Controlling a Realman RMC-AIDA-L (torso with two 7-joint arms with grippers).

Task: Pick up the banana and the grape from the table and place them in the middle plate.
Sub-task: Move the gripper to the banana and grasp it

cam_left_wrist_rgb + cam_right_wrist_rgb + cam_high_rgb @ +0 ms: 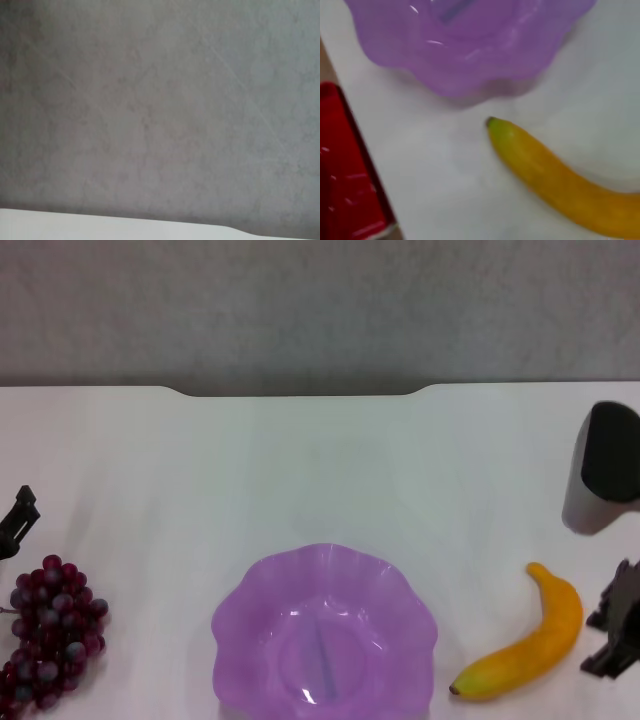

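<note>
The banana [525, 640] lies on the white table [320, 470], right of the purple scalloped plate [325, 635], which is empty. The grape bunch [50, 640] lies left of the plate near the table's left edge. My left gripper [18, 522] shows only as a dark part at the left edge, just behind the grapes and apart from them. My right gripper [615, 635] is at the right edge, close beside the banana. The right wrist view shows the banana [555, 180] with its greenish tip toward the plate [470, 45].
The right arm's dark and grey body [605, 480] hangs over the table's right side. A red object [345, 175] shows off the table's edge in the right wrist view. The left wrist view shows only the grey wall [160, 110] and the table's edge.
</note>
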